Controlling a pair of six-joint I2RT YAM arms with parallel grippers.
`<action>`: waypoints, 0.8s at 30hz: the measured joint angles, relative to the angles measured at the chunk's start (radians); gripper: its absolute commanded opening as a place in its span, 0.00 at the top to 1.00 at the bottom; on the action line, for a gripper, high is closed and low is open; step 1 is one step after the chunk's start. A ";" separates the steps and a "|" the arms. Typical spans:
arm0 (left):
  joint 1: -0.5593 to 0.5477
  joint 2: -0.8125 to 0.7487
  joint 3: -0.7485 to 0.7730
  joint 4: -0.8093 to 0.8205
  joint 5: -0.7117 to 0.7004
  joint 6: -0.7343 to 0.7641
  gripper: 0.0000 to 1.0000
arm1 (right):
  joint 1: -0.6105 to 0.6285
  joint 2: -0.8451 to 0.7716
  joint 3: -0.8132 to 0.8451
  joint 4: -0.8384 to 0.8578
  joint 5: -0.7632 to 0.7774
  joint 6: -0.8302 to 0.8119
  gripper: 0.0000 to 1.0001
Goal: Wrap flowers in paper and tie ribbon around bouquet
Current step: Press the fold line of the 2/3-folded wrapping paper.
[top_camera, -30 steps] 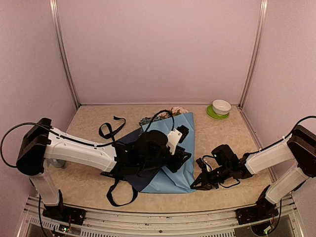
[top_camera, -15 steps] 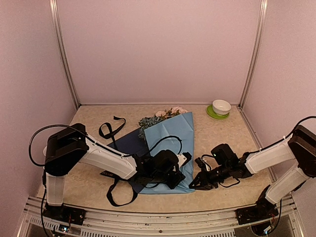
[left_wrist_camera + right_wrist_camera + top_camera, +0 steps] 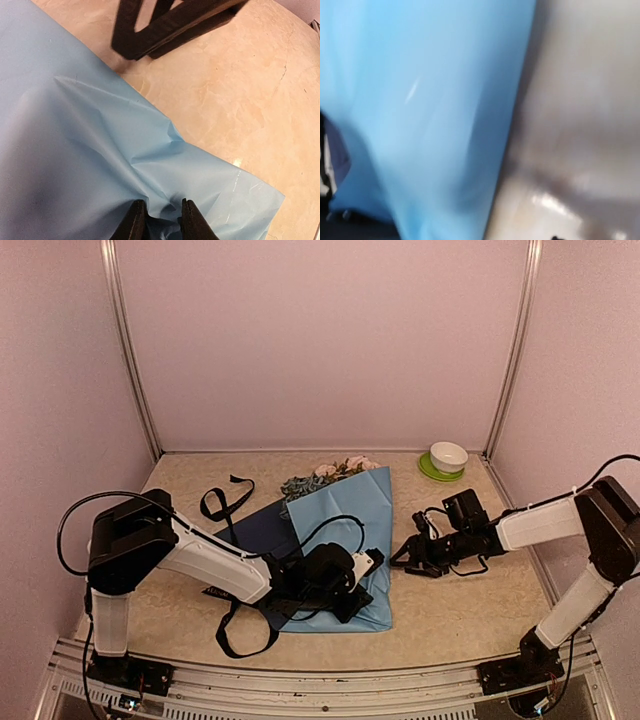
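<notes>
The paper (image 3: 345,515) lies mid-table, light blue side up, with its dark navy side (image 3: 258,528) showing at the left. The flowers (image 3: 330,472) poke out past its far edge. The black ribbon (image 3: 225,502) loops left of the paper, and another stretch (image 3: 243,638) trails near the front. My left gripper (image 3: 355,598) is low on the paper's near right corner. In the left wrist view it (image 3: 160,220) is pinched on a raised fold of paper (image 3: 100,150). My right gripper (image 3: 405,558) hovers just right of the paper's edge, jaws apart and empty. The right wrist view is motion-blurred and shows paper beside bare tabletop.
A white bowl on a green saucer (image 3: 447,460) stands at the back right corner. Pink walls with metal posts close in the table. A blurred black forked shape (image 3: 170,25) crosses the top of the left wrist view, over bare beige tabletop (image 3: 240,100).
My right gripper has left the paper's near right corner, swung toward the far side beside its right edge, and opened. The left gripper dropped onto the near corner and closed on a fold.
</notes>
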 measured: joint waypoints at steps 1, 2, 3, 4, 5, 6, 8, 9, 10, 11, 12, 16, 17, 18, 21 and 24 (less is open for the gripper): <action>0.000 -0.001 -0.004 0.005 0.000 0.001 0.74 | -0.009 0.039 0.024 0.006 -0.009 -0.016 0.43; 0.000 -0.003 -0.008 0.009 0.000 0.001 0.74 | -0.011 0.082 0.047 0.020 -0.021 -0.031 0.45; 0.000 -0.008 -0.016 0.013 0.001 0.001 0.74 | -0.011 0.117 0.061 0.034 -0.035 -0.040 0.45; 0.001 -0.013 -0.024 0.014 0.002 0.001 0.74 | -0.011 0.141 0.067 0.054 -0.060 -0.046 0.45; 0.002 -0.017 -0.029 0.014 0.003 0.001 0.74 | -0.011 0.152 0.070 0.070 -0.075 -0.048 0.45; 0.003 -0.020 -0.034 0.016 0.005 0.001 0.74 | -0.011 0.162 0.071 0.087 -0.093 -0.048 0.46; 0.004 -0.024 -0.039 0.018 0.011 0.001 0.73 | -0.011 0.178 0.071 0.117 -0.126 -0.046 0.51; 0.004 -0.024 -0.039 0.019 0.013 0.002 0.73 | -0.010 0.187 0.071 0.135 -0.143 -0.041 0.56; 0.004 -0.024 -0.039 0.019 0.015 0.003 0.73 | -0.010 0.197 0.071 0.157 -0.163 -0.033 0.64; 0.004 -0.024 -0.039 0.019 0.015 0.004 0.73 | -0.010 0.205 0.071 0.173 -0.175 -0.031 0.72; 0.004 -0.024 -0.039 0.019 0.017 0.006 0.73 | -0.010 0.215 0.069 0.196 -0.189 -0.018 0.81; 0.003 -0.024 -0.039 0.019 0.022 0.019 0.73 | -0.010 0.232 0.065 0.236 -0.202 -0.005 1.00; 0.003 -0.024 -0.041 0.020 0.023 0.024 0.73 | -0.011 0.235 0.066 0.240 -0.203 0.003 1.00; 0.003 -0.024 -0.043 0.022 0.026 0.033 0.74 | -0.013 0.237 0.068 0.242 -0.203 0.003 1.00; 0.003 -0.024 -0.049 0.031 0.037 0.065 0.76 | -0.016 0.247 0.081 0.235 -0.209 0.001 1.00; 0.006 -0.024 -0.055 0.034 0.050 0.097 0.76 | -0.018 0.252 0.103 0.206 -0.214 -0.010 1.00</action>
